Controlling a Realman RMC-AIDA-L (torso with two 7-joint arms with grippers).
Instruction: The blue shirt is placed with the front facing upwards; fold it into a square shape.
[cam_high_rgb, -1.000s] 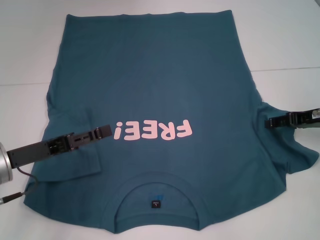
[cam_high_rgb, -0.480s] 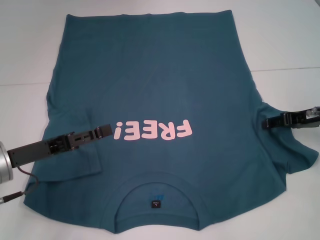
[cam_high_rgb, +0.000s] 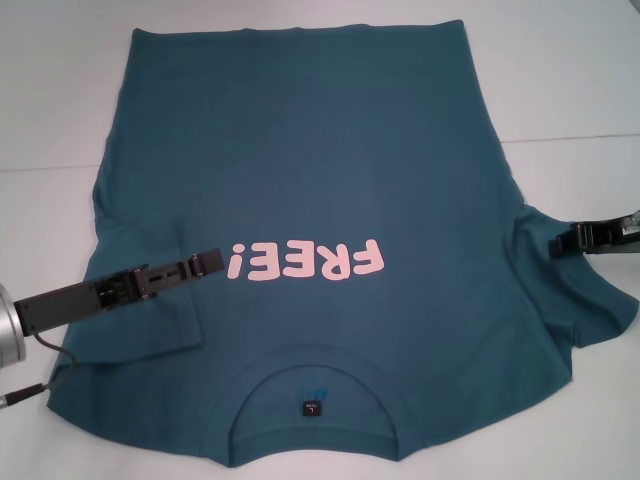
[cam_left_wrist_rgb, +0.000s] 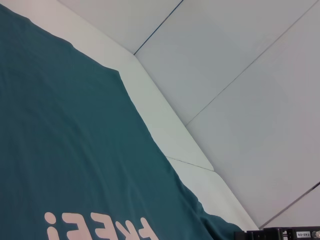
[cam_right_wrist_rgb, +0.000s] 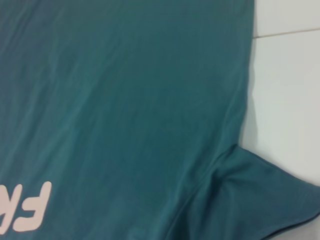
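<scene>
Now the blue shirt (cam_high_rgb: 300, 200) lies flat, print up, across the desk (cam_high_rgb: 570, 80), collar at the near edge. Left hand (cam_high_rgb: 210, 262) hovers over its folded-in sleeve, right hand (cam_high_rgb: 562, 242) at the other sleeve; I cannot tell either's fingers. Fold that sleeve in squarely, without dragging.

A plain white, matte worktop (cam_high_rgb: 570, 80) fills the head view from edge to edge. A thin, straight seam line (cam_high_rgb: 580, 137) runs across it toward the right edge, with its counterpart (cam_high_rgb: 45, 168) showing toward the left edge. In the left wrist view, pale grey-white wall panels (cam_left_wrist_rgb: 240, 65) rise beyond the worktop's far edge, divided by thin dark joint lines (cam_left_wrist_rgb: 250, 65) that cross at angles. Light is soft and even, throwing only faint shadows on the white surface.
</scene>
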